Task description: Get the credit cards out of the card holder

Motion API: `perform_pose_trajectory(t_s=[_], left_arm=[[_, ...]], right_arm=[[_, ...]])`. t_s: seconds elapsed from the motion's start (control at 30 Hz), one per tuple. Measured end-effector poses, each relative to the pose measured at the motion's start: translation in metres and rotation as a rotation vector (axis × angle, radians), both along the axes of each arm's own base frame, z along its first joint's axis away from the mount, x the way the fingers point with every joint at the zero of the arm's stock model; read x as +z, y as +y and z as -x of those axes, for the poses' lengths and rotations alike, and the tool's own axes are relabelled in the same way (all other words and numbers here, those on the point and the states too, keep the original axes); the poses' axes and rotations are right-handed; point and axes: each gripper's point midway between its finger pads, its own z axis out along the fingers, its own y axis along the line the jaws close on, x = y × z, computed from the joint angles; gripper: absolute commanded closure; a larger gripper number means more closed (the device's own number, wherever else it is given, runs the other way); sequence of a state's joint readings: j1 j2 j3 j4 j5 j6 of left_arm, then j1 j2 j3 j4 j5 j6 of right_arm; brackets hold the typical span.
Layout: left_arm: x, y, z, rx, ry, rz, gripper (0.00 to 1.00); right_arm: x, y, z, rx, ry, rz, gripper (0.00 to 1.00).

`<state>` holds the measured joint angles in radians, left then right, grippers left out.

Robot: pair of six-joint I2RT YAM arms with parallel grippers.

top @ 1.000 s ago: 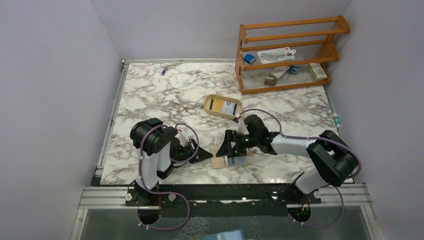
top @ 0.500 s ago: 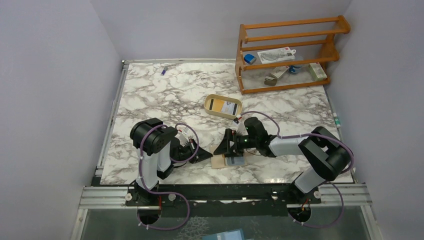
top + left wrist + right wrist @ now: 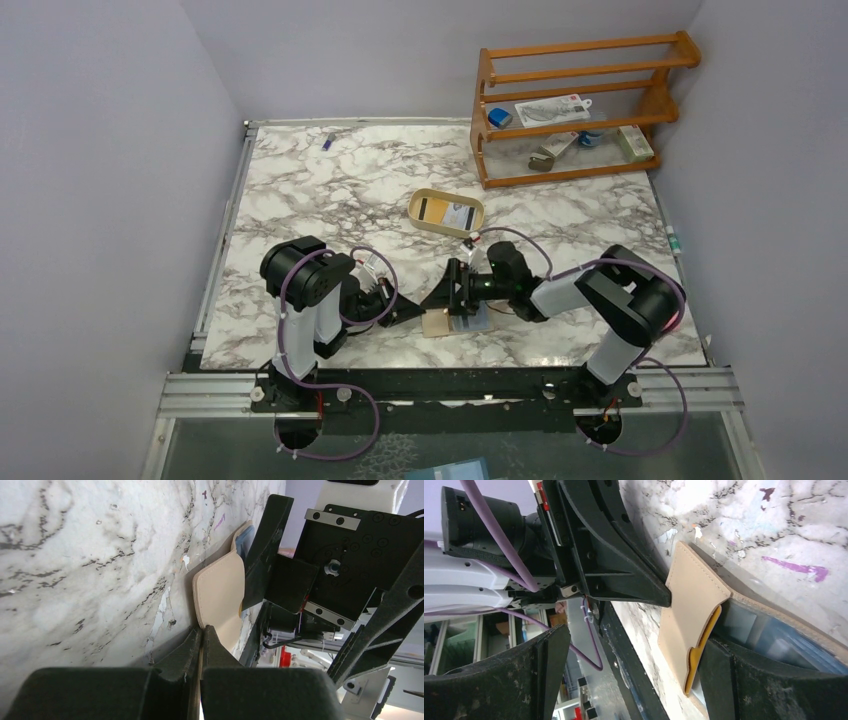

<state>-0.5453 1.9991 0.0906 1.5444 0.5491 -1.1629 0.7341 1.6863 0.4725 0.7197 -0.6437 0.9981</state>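
My shut left gripper (image 3: 204, 629) barely pinches the card holder (image 3: 220, 596), so my wide-open right gripper (image 3: 631, 647) may drag it loose

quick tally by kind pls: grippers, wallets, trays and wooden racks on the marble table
black two-finger grippers: 2 (left gripper, right gripper)
beige-tan soft bifold card holder: 1
oval tan tray: 1
orange-brown wooden rack: 1
total: 5
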Motion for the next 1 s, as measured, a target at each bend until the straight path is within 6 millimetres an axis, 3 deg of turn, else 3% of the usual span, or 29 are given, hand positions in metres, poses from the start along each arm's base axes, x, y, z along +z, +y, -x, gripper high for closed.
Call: perform_pose_trajectory(t_s=[0.33, 0.57, 0.77, 0.83, 1.0], left_arm=[[0.001, 0.000, -0.001, 0.003, -0.005, 0.002, 1.00], [0.001, 0.000, -0.001, 0.005, -0.002, 0.001, 1.00], [-0.001, -0.001, -0.001, 0.006, 0.015, 0.005, 0.70], [0.001, -0.004, -0.003, 0.007, 0.017, 0.015, 0.66], [0.005, -0.008, -0.008, 0.008, 0.008, 0.027, 0.67]], right_arm=[[0.000, 0.018, 0.017, 0.045, 0.014, -0.044, 0.07], [-0.003, 0.018, 0.017, 0.031, 0.006, -0.017, 0.08], [-0.002, 0.013, 0.022, 0.031, -0.009, 0.005, 0.08], [-0.003, 0.012, 0.025, 0.034, -0.005, 0.009, 0.08], [-0.003, 0.009, 0.030, 0.041, 0.002, 0.018, 0.08]])
